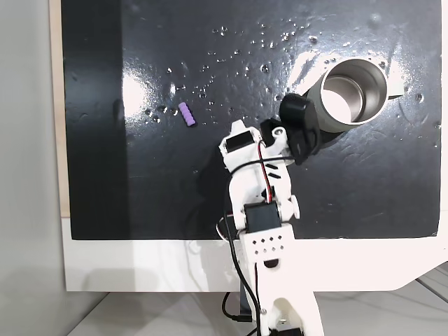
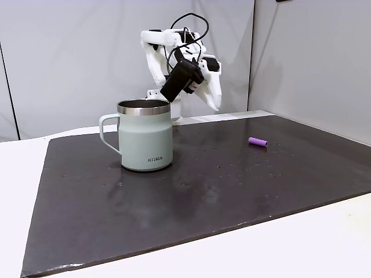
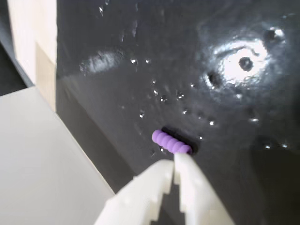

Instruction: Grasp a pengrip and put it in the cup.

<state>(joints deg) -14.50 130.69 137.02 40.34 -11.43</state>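
The light-purple ribbed pengrip (image 1: 187, 115) (image 2: 258, 141) lies flat on the black mat, far from the cup. The silver-grey metal cup (image 1: 382, 89) (image 2: 145, 139) stands upright with its handle outward. My white gripper (image 3: 173, 163) (image 2: 217, 106) (image 1: 237, 129) hangs in the air between the two, well above the mat. Its two fingers meet at the tips and nothing is between them. In the wrist view the pengrip (image 3: 171, 142) shows just past the fingertips, lower down on the mat.
The glossy black mat (image 1: 140, 182) lies on a white table. A black webcam (image 1: 297, 120) is mounted on my wrist, close beside the cup's rim. A pale wall runs along the mat's left edge in the wrist view.
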